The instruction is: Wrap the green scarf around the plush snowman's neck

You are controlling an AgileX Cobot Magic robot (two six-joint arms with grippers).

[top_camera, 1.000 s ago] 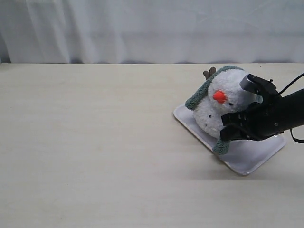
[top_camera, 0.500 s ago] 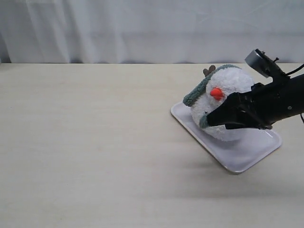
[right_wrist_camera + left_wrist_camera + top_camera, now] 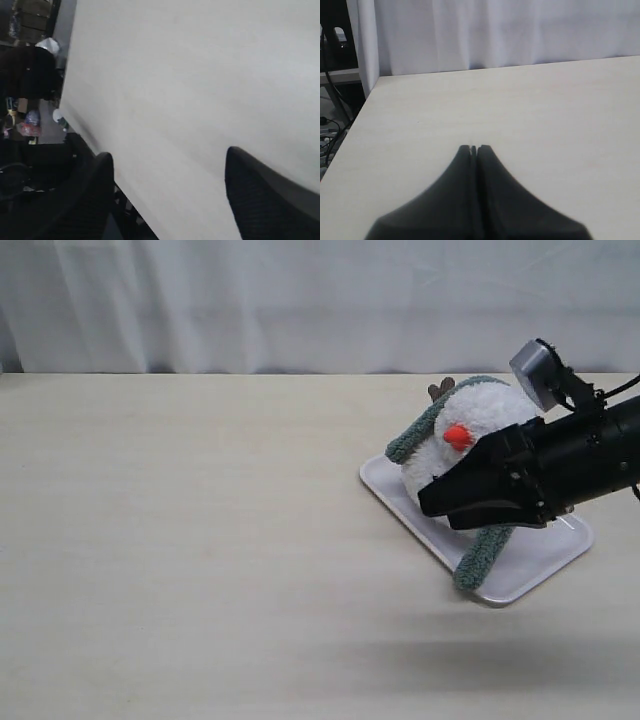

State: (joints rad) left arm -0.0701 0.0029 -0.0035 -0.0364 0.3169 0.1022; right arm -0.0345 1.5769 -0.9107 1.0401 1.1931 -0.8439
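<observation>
The plush snowman (image 3: 470, 425) lies tilted on a white tray (image 3: 545, 555) at the right of the exterior view, orange nose facing forward. The green scarf (image 3: 415, 435) runs over its top, and one end (image 3: 480, 555) hangs down onto the tray. My right gripper (image 3: 435, 502) hovers in front of the snowman's lower body, covering it. In the right wrist view its fingers (image 3: 250, 180) stand wide apart with only bare table between them. My left gripper (image 3: 474, 148) is shut and empty over bare table, away from the snowman.
A white curtain (image 3: 320, 300) closes the back of the table. The table's edge (image 3: 85, 132) and dark clutter beyond it show in the right wrist view. The left arm does not show in the exterior view.
The right gripper has opened and let go of the scarf end, which dropped back onto the tray. The gripper has shifted slightly left and higher in front of the snowman.
</observation>
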